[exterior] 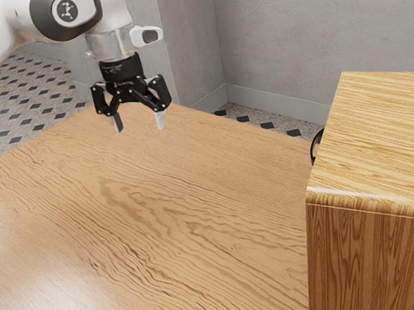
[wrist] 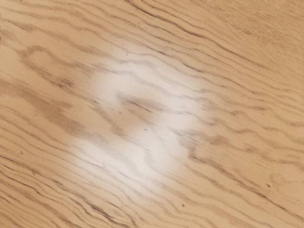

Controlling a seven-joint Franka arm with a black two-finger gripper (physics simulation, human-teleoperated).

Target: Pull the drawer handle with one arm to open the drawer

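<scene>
In the exterior view, the black two-finger gripper (exterior: pixel 137 123) hangs over the far end of the light oak-grain wooden table (exterior: pixel 156 214), its fingers spread apart and holding nothing. Well apart from it, at the exterior view's right, stands the tall oak-grain wooden cabinet (exterior: pixel 373 135). A thin black curved drawer handle (exterior: pixel 316 146) peeks out from the cabinet face turned toward the arm. In the wrist view, the table's wavy grain lies under the hand, with a pale soft glare patch (wrist: pixel 142 133) at its middle.

We get bright, even light; table (exterior: pixel 191 195) has soft sheen at ext view's left, pale glare patch (wrist: pixel 142 123) under wrist cam; cabinet (exterior: pixel 367 272) side darker.
</scene>
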